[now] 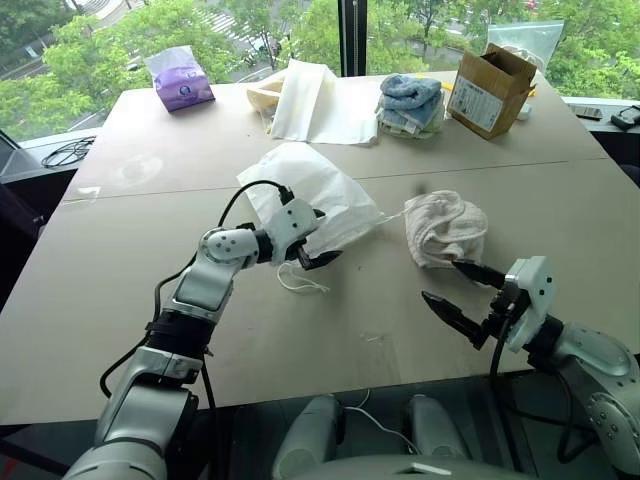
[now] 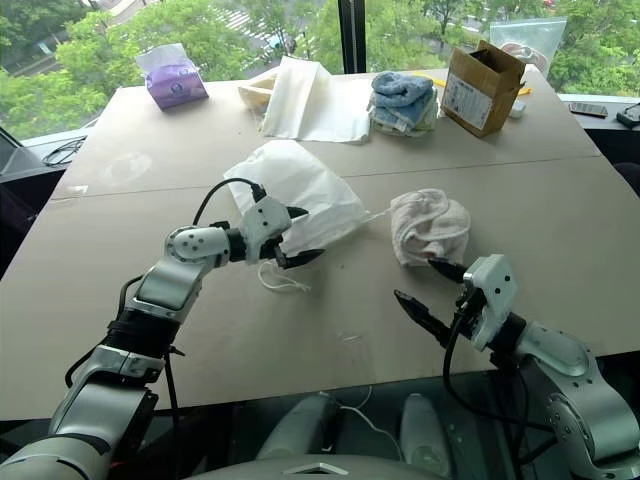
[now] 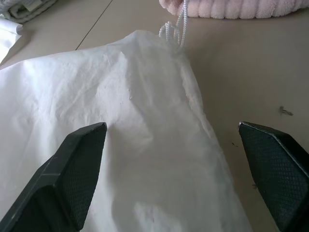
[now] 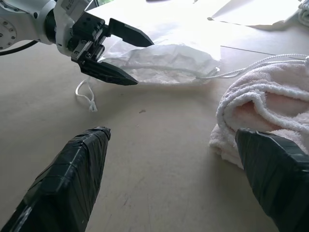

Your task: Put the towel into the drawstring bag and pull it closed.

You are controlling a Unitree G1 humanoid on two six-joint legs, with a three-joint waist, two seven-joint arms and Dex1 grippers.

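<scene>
Left gripper (image 1: 318, 240): I see its jaws apart at the bag's near edge, holding nothing.
Drawstring bag (image 1: 310, 195): flat at table centre.
Towel (image 1: 445, 228): crumpled just right of the bag.
Right gripper (image 1: 462, 290): spread wide, empty, near the towel.

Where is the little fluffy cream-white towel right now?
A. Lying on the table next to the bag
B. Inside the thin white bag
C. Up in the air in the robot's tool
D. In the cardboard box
A: the small cream-white terry towel lies bunched on the tan table beside the thin white drawstring bag, with both tools open and holding nothing.
</scene>
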